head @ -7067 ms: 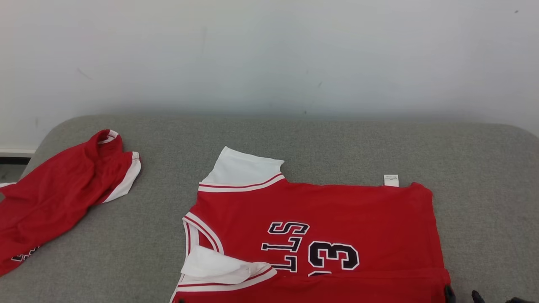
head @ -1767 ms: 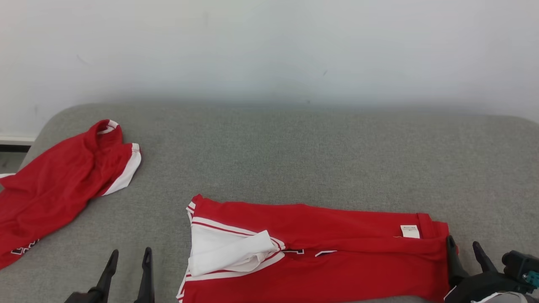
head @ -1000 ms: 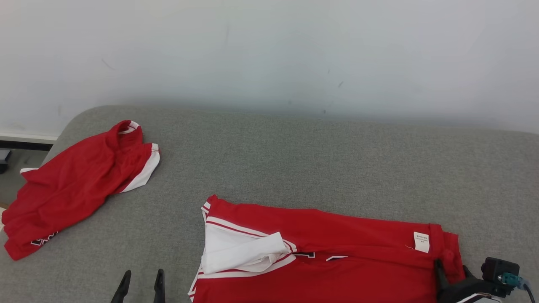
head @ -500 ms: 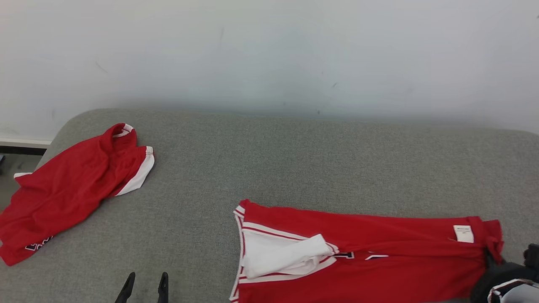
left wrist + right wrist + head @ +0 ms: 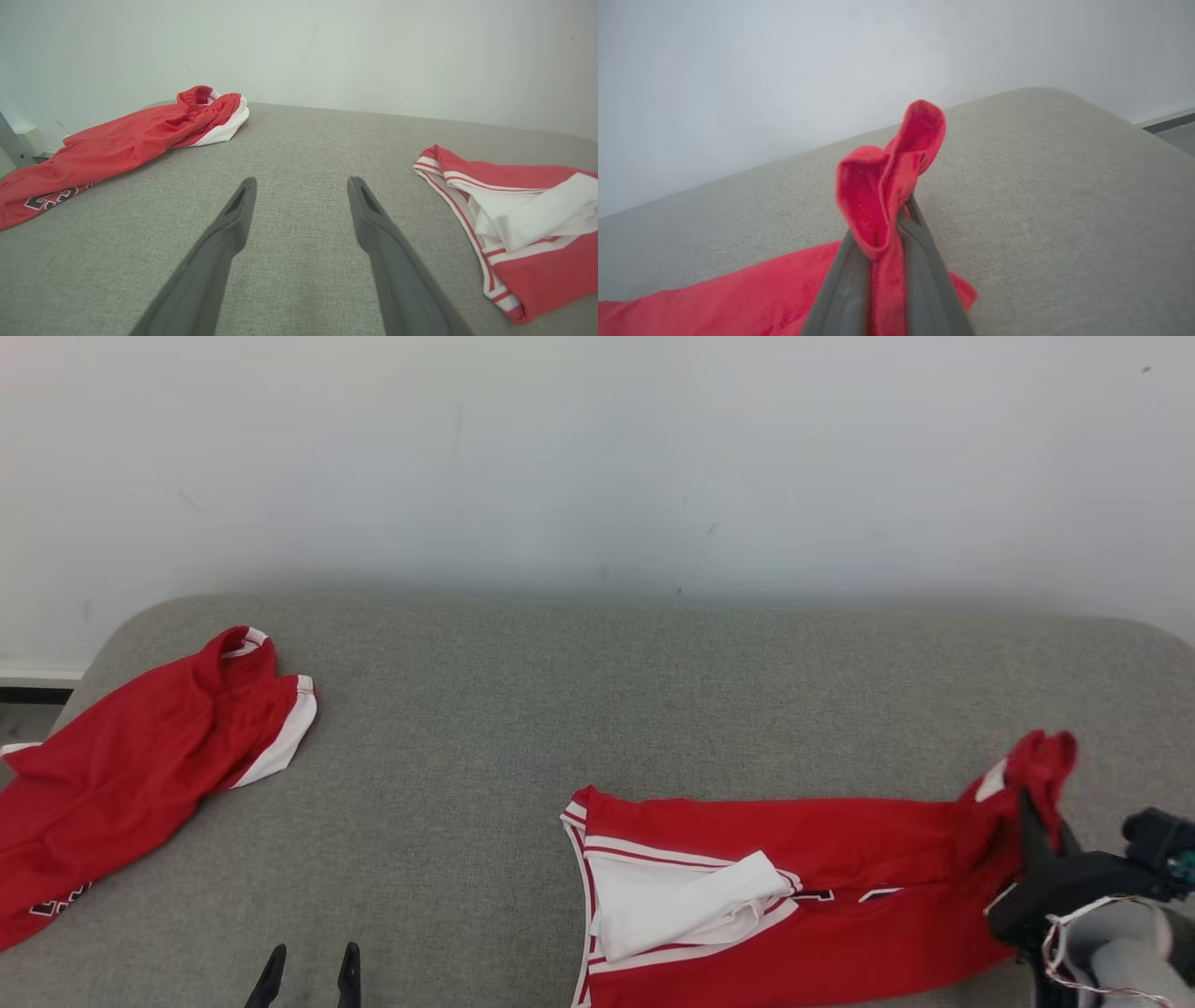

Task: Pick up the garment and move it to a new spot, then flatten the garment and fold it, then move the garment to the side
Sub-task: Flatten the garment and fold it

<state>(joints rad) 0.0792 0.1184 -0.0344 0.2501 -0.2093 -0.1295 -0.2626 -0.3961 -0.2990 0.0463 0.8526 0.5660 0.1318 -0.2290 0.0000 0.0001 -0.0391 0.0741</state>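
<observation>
The garment (image 5: 840, 887), a red jersey with white trim folded into a long band, lies at the near right of the grey surface (image 5: 607, 700). Its white sleeve end (image 5: 681, 905) points left and also shows at the right of the left wrist view, garment (image 5: 523, 219). My right gripper (image 5: 1041, 821) is shut on the garment's right end, which rises bunched above the surface; in the right wrist view the red cloth (image 5: 887, 186) sticks up between the fingers (image 5: 845, 280). My left gripper (image 5: 308, 975) hangs open over bare surface, left of the garment, holding nothing, as the left gripper (image 5: 299, 196) shows.
A second red garment (image 5: 131, 765) with white trim lies crumpled at the far left edge of the surface, also seen as the red heap (image 5: 126, 140). A pale wall (image 5: 597, 457) stands right behind the surface. Its rounded right corner (image 5: 1064, 102) lies beyond my right gripper.
My right gripper closed on the garment's right end and lifted it, dragging the folded garment to the right. The left gripper stayed open and low. The head camera shifted a little.
</observation>
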